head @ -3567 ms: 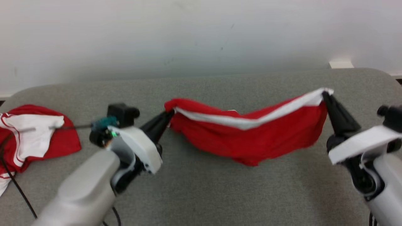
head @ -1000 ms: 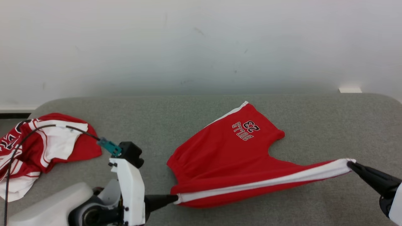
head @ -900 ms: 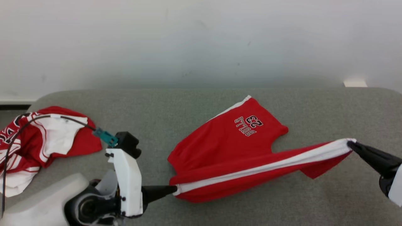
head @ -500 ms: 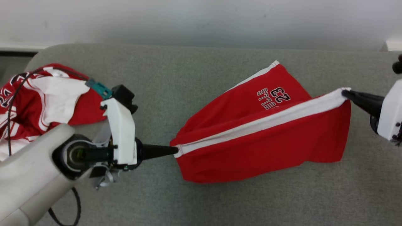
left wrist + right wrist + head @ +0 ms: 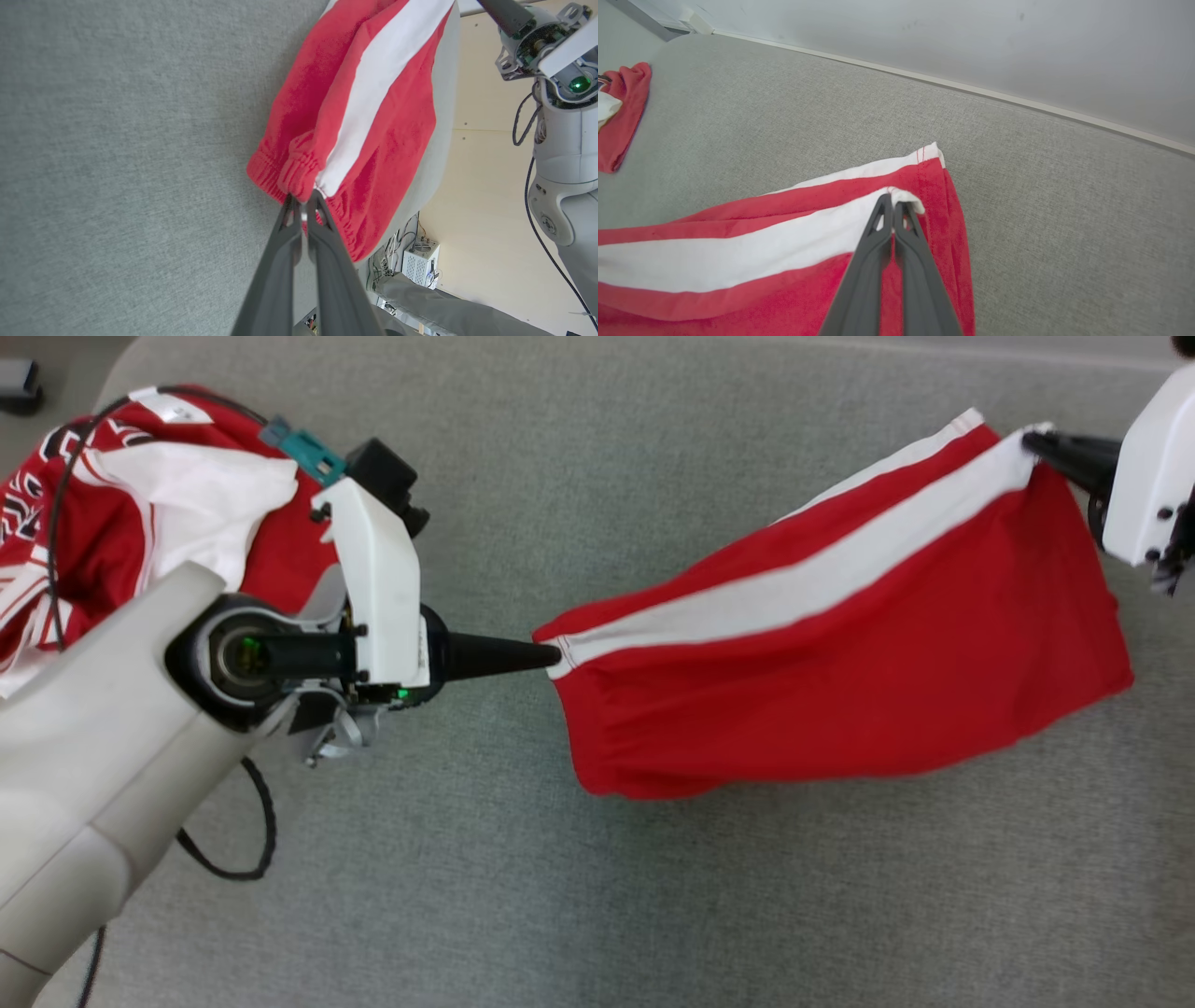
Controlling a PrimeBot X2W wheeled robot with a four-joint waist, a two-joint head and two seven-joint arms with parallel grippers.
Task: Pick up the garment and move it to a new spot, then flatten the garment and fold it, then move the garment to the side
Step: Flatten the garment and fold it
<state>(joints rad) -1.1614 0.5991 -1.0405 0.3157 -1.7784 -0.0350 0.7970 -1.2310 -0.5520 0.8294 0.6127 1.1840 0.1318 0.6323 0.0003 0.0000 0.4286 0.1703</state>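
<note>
Currently I hold the shorts (image 5: 840,700) stretched over the table's (image 5: 560,896) right half. My left gripper (image 5: 553,655) pinches the elastic waistband at the white side stripe; my right gripper (image 5: 1031,441) pinches the stripe's hem end near the far-right corner. Red fabric hangs doubled beneath the stripe.

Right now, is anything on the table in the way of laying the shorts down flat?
Nothing visible. The shorts hang between the left claw and right claw over bare grey table; the other red-and-white garment lies far to the left, apart from them.
</note>
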